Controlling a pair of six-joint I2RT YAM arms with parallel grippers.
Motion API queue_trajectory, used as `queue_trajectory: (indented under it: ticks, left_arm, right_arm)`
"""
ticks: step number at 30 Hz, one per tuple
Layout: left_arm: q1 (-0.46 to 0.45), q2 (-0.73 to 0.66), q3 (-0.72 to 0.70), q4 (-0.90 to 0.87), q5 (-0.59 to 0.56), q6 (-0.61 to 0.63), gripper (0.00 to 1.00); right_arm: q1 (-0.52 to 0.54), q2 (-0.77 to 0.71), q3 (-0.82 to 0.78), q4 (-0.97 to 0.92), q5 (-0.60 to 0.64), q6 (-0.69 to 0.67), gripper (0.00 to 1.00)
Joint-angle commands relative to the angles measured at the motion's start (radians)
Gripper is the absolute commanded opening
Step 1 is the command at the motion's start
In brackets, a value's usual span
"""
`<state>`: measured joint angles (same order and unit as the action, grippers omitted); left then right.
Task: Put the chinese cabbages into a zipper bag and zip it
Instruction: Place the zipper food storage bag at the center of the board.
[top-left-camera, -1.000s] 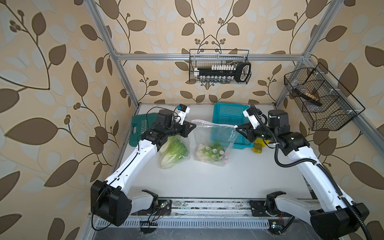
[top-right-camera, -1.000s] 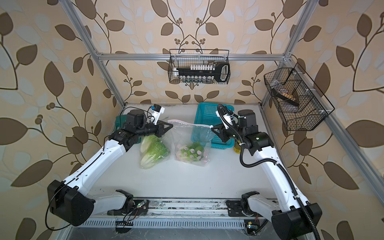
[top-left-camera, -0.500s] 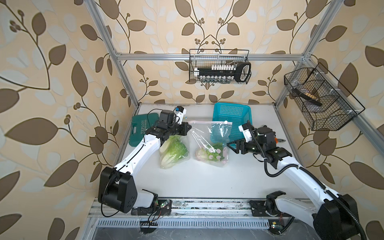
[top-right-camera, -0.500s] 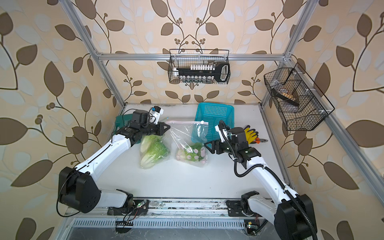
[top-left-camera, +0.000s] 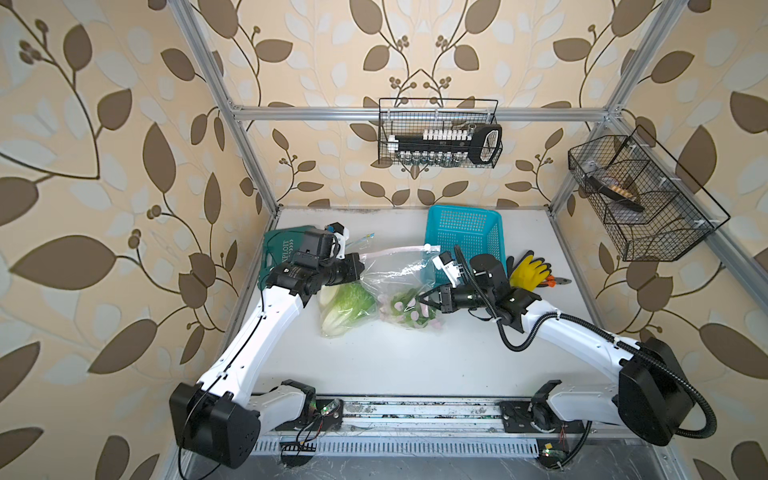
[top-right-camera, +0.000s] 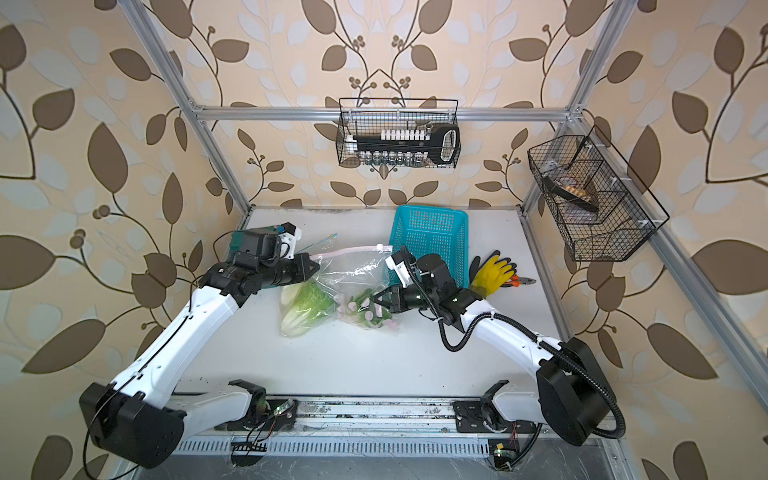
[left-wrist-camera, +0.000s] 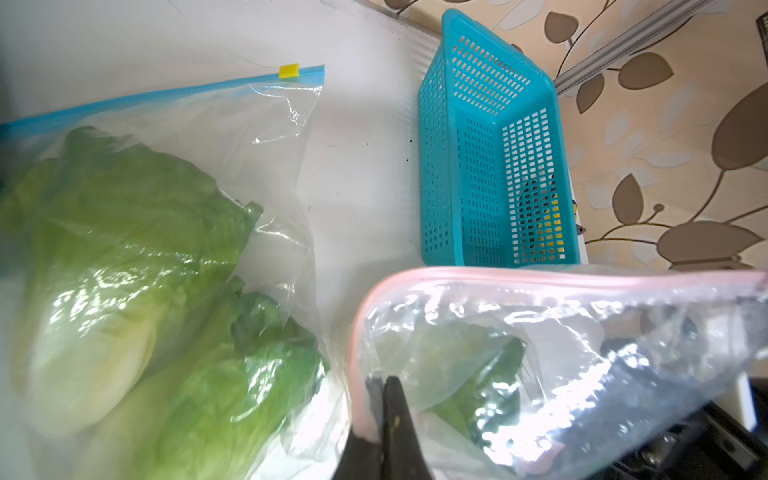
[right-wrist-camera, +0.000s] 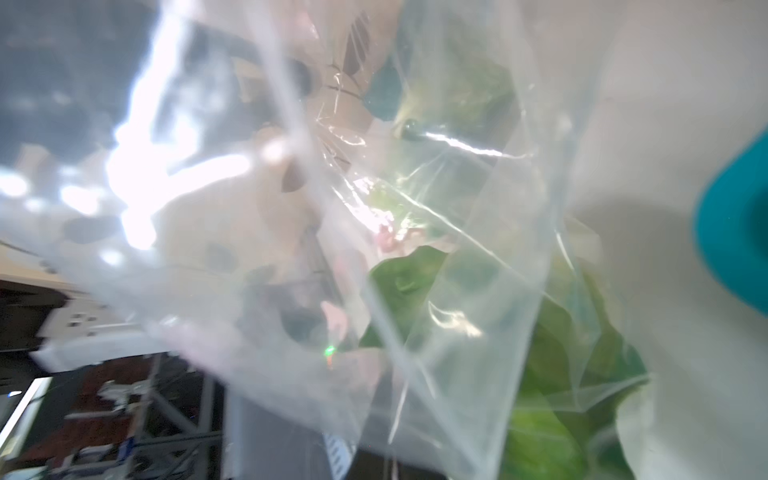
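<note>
Left jaws pinching bag (left-wrist-camera: 582, 316) rim, cabbages (left-wrist-camera: 124, 291) beside

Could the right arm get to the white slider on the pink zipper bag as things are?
Probably yes: the slider sits uncovered near the right gripper, beside the teal basket. But that gripper looks shut on the bag, so it must release.

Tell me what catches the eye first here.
Two clear bags of greens sit mid-table: a blue-zip bag of cabbages beside the left arm, and a pink-zip bag next to it. The left gripper pinches the pink zip's end; the right gripper is shut at that bag's side. A teal basket stands behind, a yellow glove beside it.
</note>
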<state>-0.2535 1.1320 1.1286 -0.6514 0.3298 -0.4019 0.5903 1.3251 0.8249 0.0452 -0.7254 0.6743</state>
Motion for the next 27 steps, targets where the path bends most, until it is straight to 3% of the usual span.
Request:
queue_trajectory:
  ticks: [1,4,6,9,12,15,19,22,24,27]
  left_arm:
    - [0.006,-0.047,0.068,-0.174,-0.010,-0.111,0.00]
    - [0.010,-0.018,0.084,-0.172,-0.027,-0.131,0.00]
    - [0.020,0.050,0.095,-0.159,-0.038,-0.117,0.00]
    - [0.046,0.204,0.112,-0.121,-0.055,-0.077,0.04]
    - [0.102,0.411,0.155,-0.096,-0.017,-0.052,0.11]
    - [0.115,0.568,0.261,-0.142,-0.008,-0.014,0.21]
    - [0.118,0.647,0.323,-0.126,-0.040,0.004,0.41]
    - [0.117,0.669,0.360,-0.126,-0.013,0.023,0.57]
    - [0.109,0.649,0.376,-0.140,-0.004,0.047,0.66]
    - [0.088,0.554,0.369,-0.160,-0.021,0.100,0.76]
  right_arm:
    - [0.009,0.029,0.049,0.063,-0.254,0.242,0.00]
    - [-0.008,0.122,0.103,0.048,-0.270,0.257,0.00]
    - [-0.019,0.221,0.175,-0.057,-0.219,0.188,0.00]
    - [-0.043,0.362,0.317,-0.351,0.092,-0.002,0.05]
    - [-0.034,0.437,0.446,-0.512,0.406,-0.104,0.28]
    - [-0.003,0.401,0.508,-0.617,0.569,-0.205,0.44]
    - [-0.054,0.359,0.395,-0.471,0.511,-0.201,0.50]
    - [-0.128,0.383,0.408,-0.534,0.569,-0.221,0.52]
    - [-0.176,0.357,0.387,-0.544,0.585,-0.236,0.54]
    - [-0.187,0.256,0.366,-0.530,0.502,-0.332,0.63]
